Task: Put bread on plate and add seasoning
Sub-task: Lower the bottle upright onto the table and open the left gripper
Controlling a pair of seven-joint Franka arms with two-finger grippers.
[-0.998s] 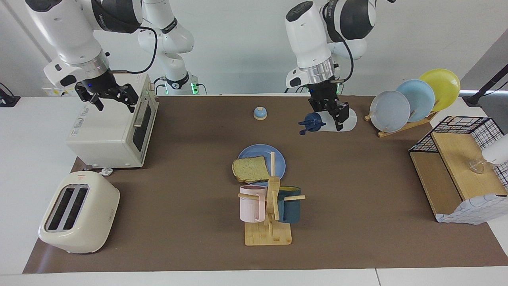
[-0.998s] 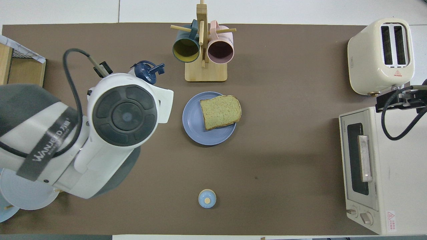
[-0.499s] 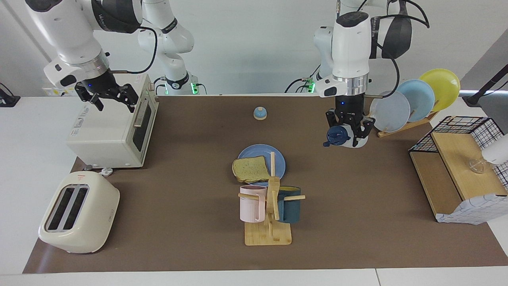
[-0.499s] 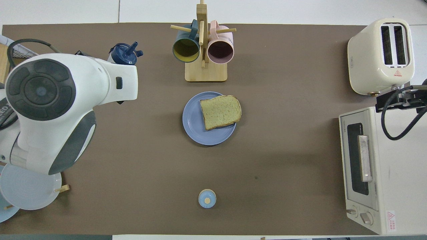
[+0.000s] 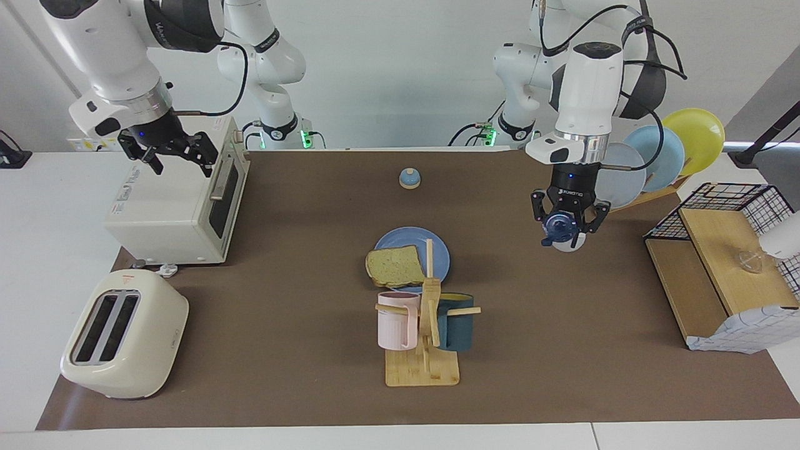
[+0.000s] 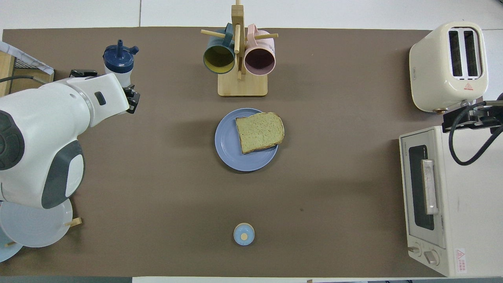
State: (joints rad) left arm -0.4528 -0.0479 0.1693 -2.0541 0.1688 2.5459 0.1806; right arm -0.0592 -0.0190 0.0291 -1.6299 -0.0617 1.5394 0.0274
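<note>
The bread (image 5: 394,265) (image 6: 259,132) lies on the blue plate (image 5: 439,249) (image 6: 228,154) at the middle of the mat, overhanging its rim toward the right arm's end. My left gripper (image 5: 568,220) (image 6: 125,87) is shut on the seasoning bottle (image 5: 560,229) (image 6: 118,62), which is held roughly upright with its navy cap up, over the mat toward the left arm's end, well apart from the plate. Whether the bottle's base touches the mat I cannot tell. My right gripper (image 5: 170,153) (image 6: 473,116) waits open above the toaster oven.
A toaster oven (image 5: 181,200) and a cream toaster (image 5: 125,334) stand at the right arm's end. A wooden mug rack (image 5: 425,337) stands just farther than the plate. A small blue bell (image 5: 409,179) sits near the robots. A plate rack (image 5: 650,159) and wire shelf (image 5: 725,262) are at the left arm's end.
The left arm has swung the seasoning bottle away from the plate's side toward the left arm's end of the table and turned it from lying sideways to cap-up. The right arm has not moved.
</note>
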